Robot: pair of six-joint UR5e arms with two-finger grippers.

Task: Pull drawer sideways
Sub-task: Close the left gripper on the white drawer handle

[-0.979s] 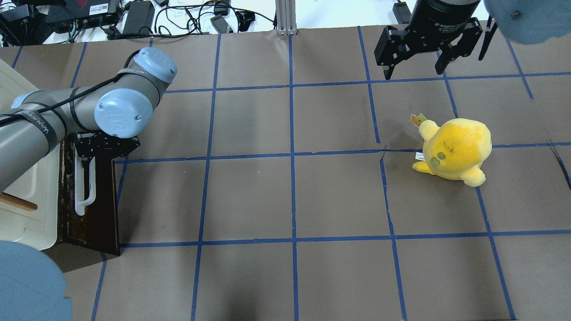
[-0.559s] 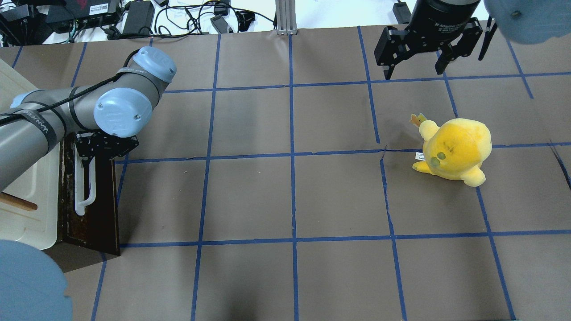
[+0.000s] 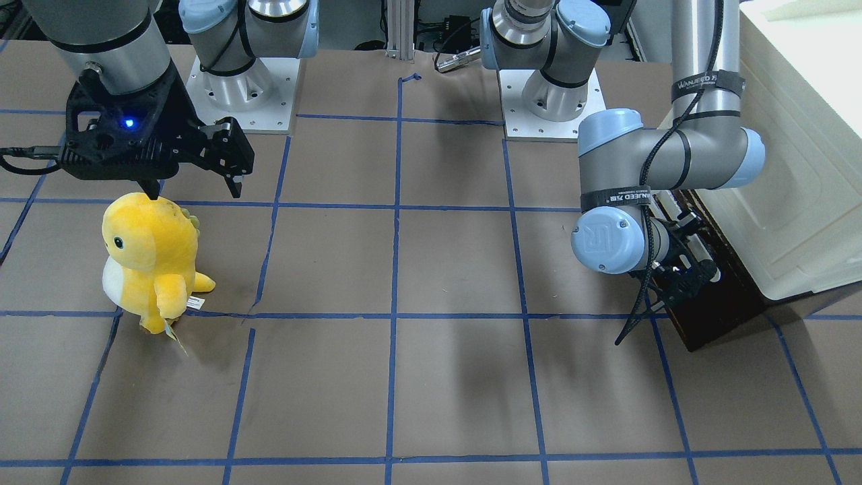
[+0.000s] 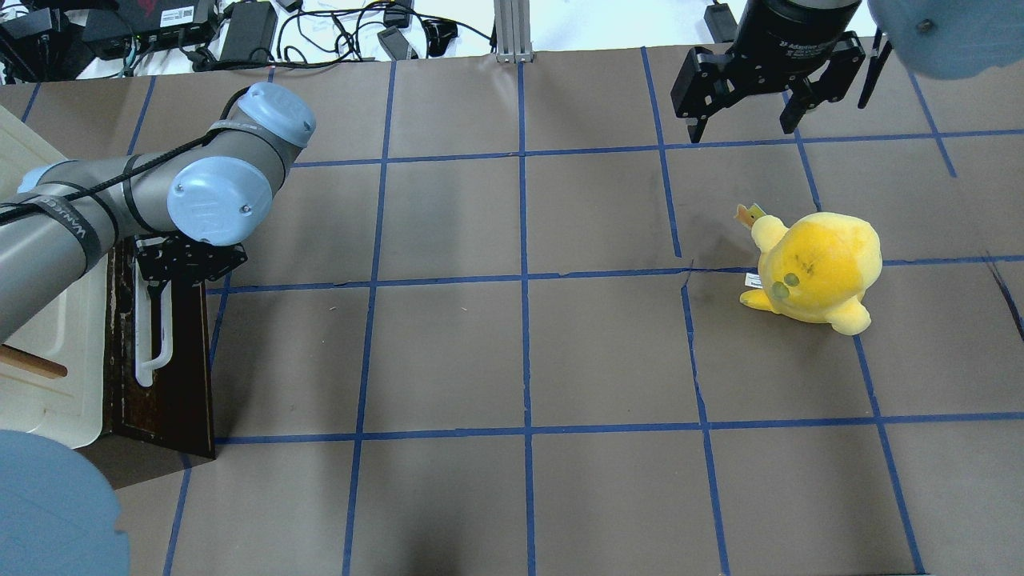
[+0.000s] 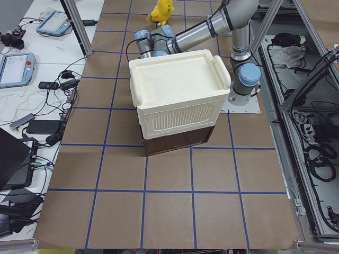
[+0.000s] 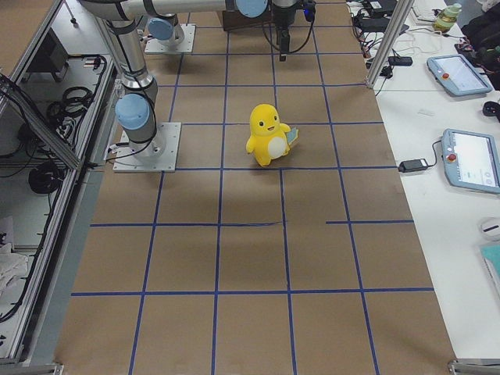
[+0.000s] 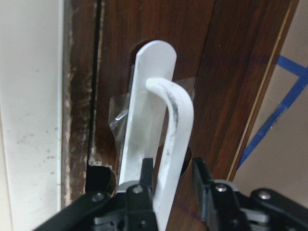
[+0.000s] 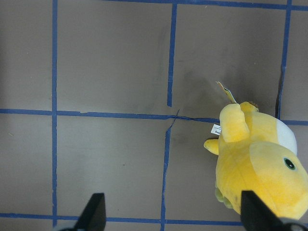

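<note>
The drawer's dark brown front panel (image 4: 180, 376) stands at the table's left, under the cream cabinet, and carries a long white bar handle (image 4: 152, 336). My left gripper (image 4: 158, 292) is at the far end of the handle. In the left wrist view its fingers (image 7: 147, 180) stand close on both sides of the white bar (image 7: 168, 125), not yet shut on it. From the front, the left gripper (image 3: 683, 273) is against the drawer front (image 3: 724, 316). The tray interior is hidden. My right gripper (image 4: 742, 128) is open and empty, high over the far right.
A yellow plush toy (image 4: 816, 268) stands at the right, below the right gripper (image 3: 195, 192). It also shows in the right wrist view (image 8: 260, 163). The cream cabinet (image 3: 801, 168) with its small wooden handle (image 4: 32, 366) sits above the drawer. Cables lie beyond the far edge.
My left gripper has closed further around the handle. The drawer front has not visibly moved. The right arm is still.
</note>
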